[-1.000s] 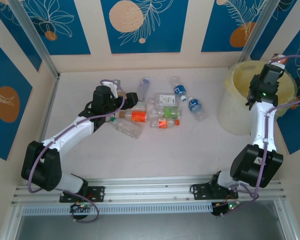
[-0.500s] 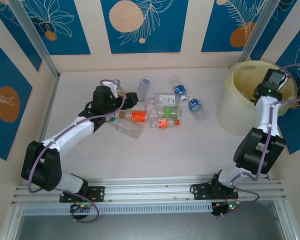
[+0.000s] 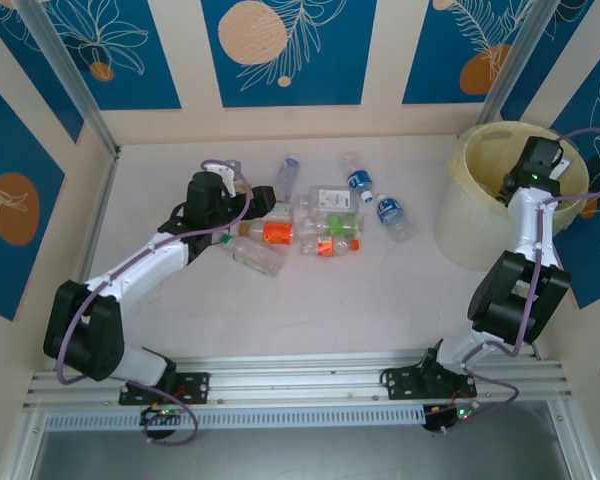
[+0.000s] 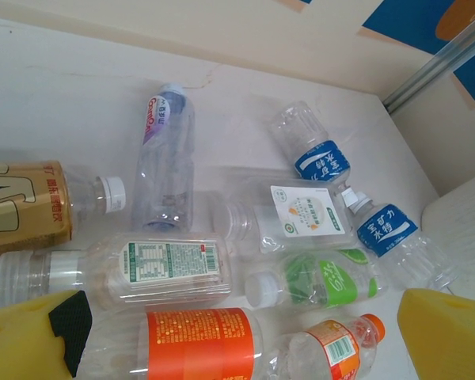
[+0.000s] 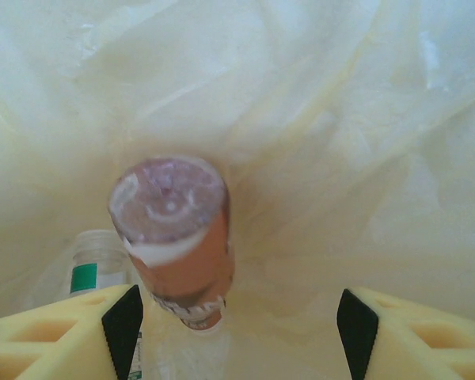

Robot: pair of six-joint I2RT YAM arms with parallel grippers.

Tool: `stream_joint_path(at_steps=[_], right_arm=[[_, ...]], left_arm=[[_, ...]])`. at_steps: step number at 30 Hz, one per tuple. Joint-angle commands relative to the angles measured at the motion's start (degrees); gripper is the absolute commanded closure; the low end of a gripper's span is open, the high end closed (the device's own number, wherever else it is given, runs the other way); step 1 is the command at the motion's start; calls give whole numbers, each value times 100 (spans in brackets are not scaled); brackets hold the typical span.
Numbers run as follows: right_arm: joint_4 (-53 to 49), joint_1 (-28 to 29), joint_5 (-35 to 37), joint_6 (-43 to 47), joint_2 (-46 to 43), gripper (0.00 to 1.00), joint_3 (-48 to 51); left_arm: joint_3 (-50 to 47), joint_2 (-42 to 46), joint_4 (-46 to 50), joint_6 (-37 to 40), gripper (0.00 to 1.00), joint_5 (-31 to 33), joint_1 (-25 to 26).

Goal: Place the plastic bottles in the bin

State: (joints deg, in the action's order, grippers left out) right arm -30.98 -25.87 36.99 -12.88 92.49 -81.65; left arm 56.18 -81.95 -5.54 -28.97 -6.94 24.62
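Left tool (image 4: 241,336): spread wide, empty, above the orange-labelled bottle (image 4: 202,344).
Right tool (image 5: 239,324): jaws parted inside the bin (image 3: 460,160), with a copper-red bottle (image 5: 174,229) beyond them, unclamped.
Plastic bottles (image 3: 325,225): laid clustered mid-worktop (image 3: 330,310).
Handling: judged light, thin-walled and slippery; best taken across the labelled mid-body.

A pale table (image 3: 380,300) is recorded as the carrying surface. A loose cluster of plastic bottles (image 3: 320,215) is found lying on their sides in its rear middle. Among them an orange-labelled bottle (image 3: 271,232), a green-labelled bottle (image 3: 344,226) and a blue-labelled bottle (image 3: 391,213) are noted. The pale yellow bin (image 3: 458,235) is seen standing at the right rear corner, apart from the cluster.
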Motion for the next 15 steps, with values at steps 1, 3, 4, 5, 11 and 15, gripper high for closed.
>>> stream_joint_path(at_steps=[1,3,4,5,11,15], right_arm=[[-68,45,177,-153,-49,31,-211],[-67,62,136,-173,-111,31,-195],[-68,65,96,-187,-144,31,-194],[-70,86,48,-201,-195,31,-178],[105,294,-472,-303,-695,27,-33],[449,573,-535,-318,-1103,25,121]], left_arm=[[68,-24,36,28,0,92,-10],[59,-14,44,32,0,105,-12],[52,-14,44,32,0,113,-10],[50,-6,44,32,0,120,-15],[16,-5,53,32,0,186,-19],[6,-23,19,5,0,228,-19]])
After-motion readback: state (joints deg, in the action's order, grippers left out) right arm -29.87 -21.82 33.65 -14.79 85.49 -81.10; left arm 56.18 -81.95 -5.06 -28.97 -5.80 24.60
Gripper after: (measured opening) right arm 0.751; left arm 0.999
